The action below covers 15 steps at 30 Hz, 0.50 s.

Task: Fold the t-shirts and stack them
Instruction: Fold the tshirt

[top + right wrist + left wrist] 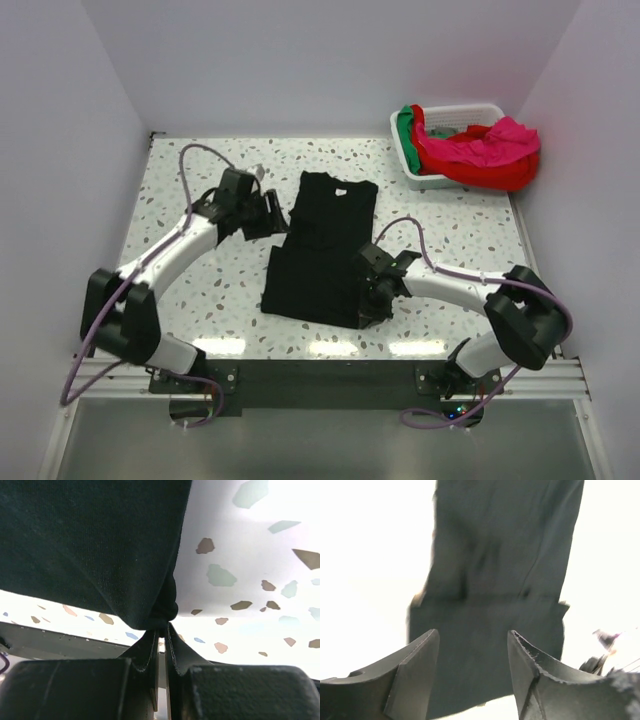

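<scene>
Speckled table [470, 215]: basket [462, 107] holds red, pink, green t-shirts [480, 152].

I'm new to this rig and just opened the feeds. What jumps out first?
A black t-shirt lies partly folded in the middle of the speckled table, its near right corner pinched in the right arm's fingers. The left arm's fingers stand open beside its far left side. In the far right corner, a white basket overflows with red, pink and green shirts.
</scene>
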{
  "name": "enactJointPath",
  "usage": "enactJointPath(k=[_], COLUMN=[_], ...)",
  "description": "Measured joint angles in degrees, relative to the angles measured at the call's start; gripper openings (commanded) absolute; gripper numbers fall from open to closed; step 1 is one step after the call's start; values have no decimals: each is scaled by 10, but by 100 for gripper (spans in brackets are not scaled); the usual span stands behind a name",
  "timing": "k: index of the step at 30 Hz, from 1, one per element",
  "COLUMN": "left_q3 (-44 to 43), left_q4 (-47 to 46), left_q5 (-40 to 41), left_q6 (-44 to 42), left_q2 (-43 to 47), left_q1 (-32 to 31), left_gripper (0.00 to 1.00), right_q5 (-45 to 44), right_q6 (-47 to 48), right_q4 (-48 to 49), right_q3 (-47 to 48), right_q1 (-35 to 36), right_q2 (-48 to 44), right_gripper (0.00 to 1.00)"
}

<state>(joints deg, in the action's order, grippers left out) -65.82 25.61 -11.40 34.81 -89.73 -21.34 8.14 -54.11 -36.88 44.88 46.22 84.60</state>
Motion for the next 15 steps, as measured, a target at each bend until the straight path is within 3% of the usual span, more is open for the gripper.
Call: enactJointPath(k=[3, 7, 15], left_q3=[108, 226, 300], left_q4=[33, 95, 152], left_q5=[25, 45, 59], left_q6=[5, 23, 67], left_q2=[120, 189, 235], left_q1=[0, -9, -40], left_gripper=[52, 48, 47], right_q5=[-10, -17, -26], right_q6=[-3, -3, -3], right_q4=[-9, -22, -30], right_q3=[0, 0, 0], right_q1=[0, 0, 0], right_q2=[-3, -20, -30], right_gripper=[0, 0, 0])
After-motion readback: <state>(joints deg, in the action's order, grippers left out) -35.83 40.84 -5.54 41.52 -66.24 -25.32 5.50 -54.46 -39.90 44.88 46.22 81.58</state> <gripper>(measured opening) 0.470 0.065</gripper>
